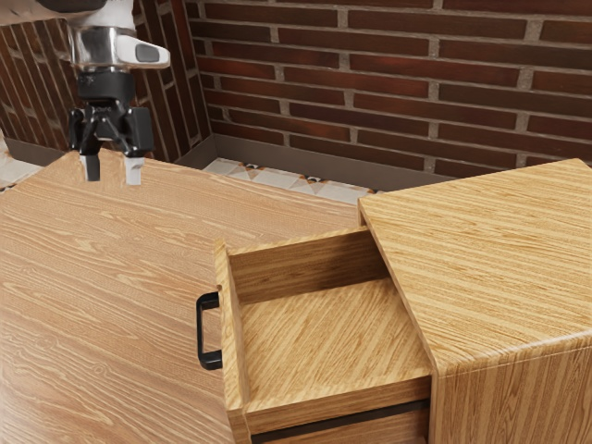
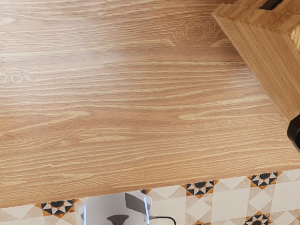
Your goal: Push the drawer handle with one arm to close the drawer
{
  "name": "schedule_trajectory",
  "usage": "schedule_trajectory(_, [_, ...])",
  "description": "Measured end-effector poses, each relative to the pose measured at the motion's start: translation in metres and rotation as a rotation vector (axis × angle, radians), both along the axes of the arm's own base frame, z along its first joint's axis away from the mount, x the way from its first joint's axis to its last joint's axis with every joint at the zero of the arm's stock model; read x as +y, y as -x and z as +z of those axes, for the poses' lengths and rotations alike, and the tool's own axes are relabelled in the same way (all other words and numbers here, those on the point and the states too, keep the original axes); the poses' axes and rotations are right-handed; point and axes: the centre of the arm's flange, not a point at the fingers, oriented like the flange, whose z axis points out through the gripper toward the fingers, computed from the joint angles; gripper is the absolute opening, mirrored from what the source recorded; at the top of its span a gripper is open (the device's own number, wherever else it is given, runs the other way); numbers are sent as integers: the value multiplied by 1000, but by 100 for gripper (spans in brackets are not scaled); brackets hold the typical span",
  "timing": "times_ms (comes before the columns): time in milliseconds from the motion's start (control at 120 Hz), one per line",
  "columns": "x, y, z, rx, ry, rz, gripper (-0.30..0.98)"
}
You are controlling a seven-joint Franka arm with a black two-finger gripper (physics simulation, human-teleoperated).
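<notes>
Drawer pulled out of the cabinet, open toward the exterior view's left. Inside: light striped wood bottom and the side walls, lit bright near the front; the back end of the drawer runs in under the cabinet top. Dark strip along the lower edge of the drawer's near side.

Handle: black, D-shaped bar, on the outer face of the drawer front, fixed at both ends with a gap behind the bar. It sits on the side facing the exterior view's left.

Gripper: black, at the exterior view's upper left, up over the table, pointing down. Jaws spread, clear gap between them, nothing pinched. Well apart from the handle, not touching the drawer. Tips: one dark and pale, other mostly white. Arm above it, white and silver.

Wrist view: table grain under the hand, wooden corner of the drawer unit off to one side, black piece next to it, cut off by the frame. Past the table edge, patterned floor tiles, the pale robot base with light strips, and a thin black cable.

Brick wall behind.
</notes>
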Motion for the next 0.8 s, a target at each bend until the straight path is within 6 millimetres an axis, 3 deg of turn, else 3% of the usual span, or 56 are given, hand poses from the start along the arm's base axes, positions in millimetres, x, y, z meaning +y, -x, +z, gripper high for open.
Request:
schedule_trajectory(108, [22,-27,-7,-140,-13,60,68])
schedule_trajectory(167, [31,-21,-12,-165,-18,85,67])
schedule_trajectory(217, [29,17,-12,-182,-30,79,67])
schedule_trajectory(292, [-33,102,-4,-244,-75,-63,60])
schedule_trajectory(325, [-50,137,-2,-277,-101,-106,53])
schedule_trajectory(408, [-59,205,-10,-341,-152,-149,32])
schedule_trajectory(458, [-61,224,-16,-369,-148,-203,22])
schedule_trajectory(533, [-65,221,-31,-373,-146,-253,11])
schedule_trajectory(800, [-84,147,-91,-337,-153,-325,-6])
